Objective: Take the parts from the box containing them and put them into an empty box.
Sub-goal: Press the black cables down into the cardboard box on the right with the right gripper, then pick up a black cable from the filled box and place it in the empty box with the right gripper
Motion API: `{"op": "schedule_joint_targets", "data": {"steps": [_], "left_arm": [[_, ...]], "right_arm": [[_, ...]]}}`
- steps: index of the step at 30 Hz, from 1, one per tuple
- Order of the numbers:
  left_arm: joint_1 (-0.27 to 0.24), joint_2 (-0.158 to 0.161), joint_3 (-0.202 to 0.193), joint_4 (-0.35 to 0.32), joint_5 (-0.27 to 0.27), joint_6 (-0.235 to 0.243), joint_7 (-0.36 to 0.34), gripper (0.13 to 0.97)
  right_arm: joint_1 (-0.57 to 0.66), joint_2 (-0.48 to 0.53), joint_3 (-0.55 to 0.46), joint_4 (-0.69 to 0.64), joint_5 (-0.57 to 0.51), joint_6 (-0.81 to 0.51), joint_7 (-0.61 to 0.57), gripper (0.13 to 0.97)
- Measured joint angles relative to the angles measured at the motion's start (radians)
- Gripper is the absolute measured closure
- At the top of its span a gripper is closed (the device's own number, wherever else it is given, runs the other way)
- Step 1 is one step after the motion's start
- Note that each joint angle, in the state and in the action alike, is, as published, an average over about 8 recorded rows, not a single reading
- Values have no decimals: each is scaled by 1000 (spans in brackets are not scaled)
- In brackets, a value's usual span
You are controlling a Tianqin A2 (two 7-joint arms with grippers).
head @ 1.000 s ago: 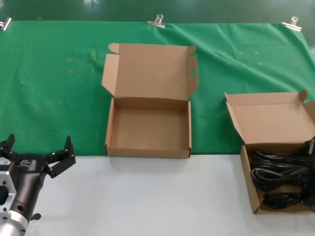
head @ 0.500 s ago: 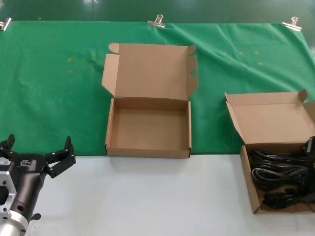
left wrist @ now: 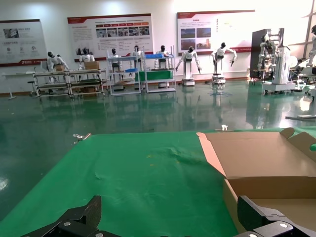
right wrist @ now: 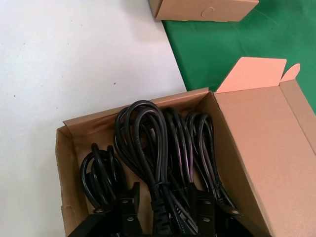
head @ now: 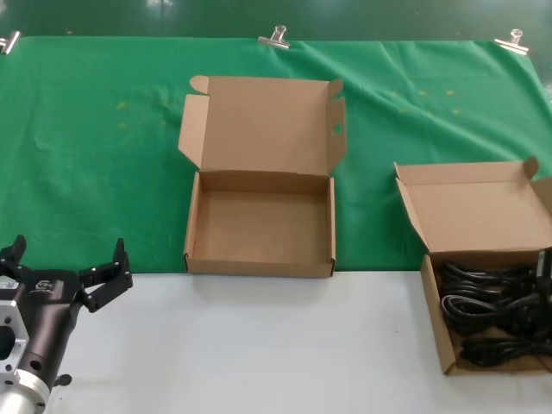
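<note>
Left gripper [head: 67, 263]: parked on the near-left side of the empty box [head: 259, 269], over the white tabletop [head: 259, 345]. Its fingers are spread wide and hold nothing. It needs no action.

Right gripper [right wrist: 165, 212]: at work on the near-right side of the empty box, low over the box containing them [head: 435, 319]. In the right wrist view its fingers are closing and sit either side of the middle bundle of the parts [right wrist: 158, 148]. No grasp is made yet.

The parts lie as several black coils side by side in that tray, loops away from the wrist camera and plugs towards it.

My judgement of the step in hand is as follows. I should close on one bundle only, at its bound waist, where the strands are gathered. I would keep clear of the neighbouring coils and the tray wall, then lift straight up so no loop snags a neighbour or drags the carton.

The empty box sits with its tray bare and its lid upright, on the green cloth [head: 103, 172].

Against a second ago, less of the right gripper's dark body shows at the source box's right edge in the head view. Boxes, cables and left arm are unchanged.
</note>
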Motion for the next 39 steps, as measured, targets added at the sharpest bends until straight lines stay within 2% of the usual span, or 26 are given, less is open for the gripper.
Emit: {"op": "schedule_joint_targets", "data": {"steps": [5,14,23,33,39], "left_arm": [[0,0,0,0,0,0,0,132],[0,0,0,0,0,0,0,132],[0,0,0,0,0,0,0,132],[0,0,0,0,0,0,0,132],[0,0,0,0,0,0,0,132]], "right_arm": [[-1,1,-5,0,5,3,-5,717],[2,-7,-12,-7,16,8,-13,854],[11,15,-7,34,19,6,-5,879],[20,93,31,169,11,-13,33,880],[41,105,56,245,-5,-36,59,881]]}}
